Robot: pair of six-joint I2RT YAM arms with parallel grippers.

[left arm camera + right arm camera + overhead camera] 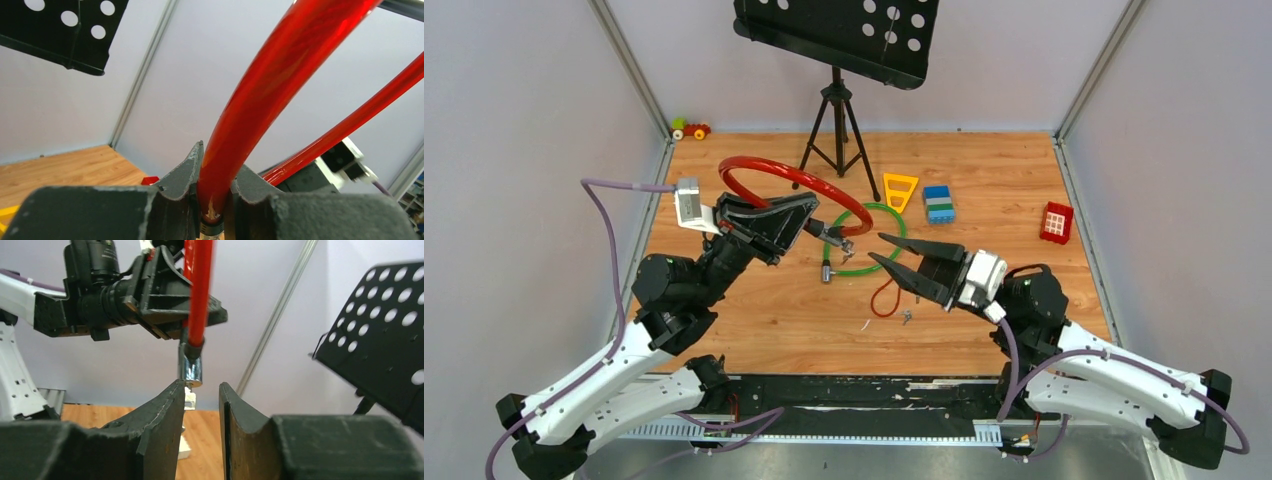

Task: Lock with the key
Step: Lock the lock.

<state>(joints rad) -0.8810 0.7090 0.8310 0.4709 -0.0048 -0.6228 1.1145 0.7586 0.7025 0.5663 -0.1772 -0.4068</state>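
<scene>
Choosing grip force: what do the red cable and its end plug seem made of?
The red cable: probably glossy, slightly translucent plastic sheathing, smooth with bright highlights; its core doesn't show. The end plug: likely polished metal, silvery with mirror-like reflections, below a dark collar.

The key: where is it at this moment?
In the top view, the key is up in the air, at the metal end of the red cable that the left tool holds.
</scene>
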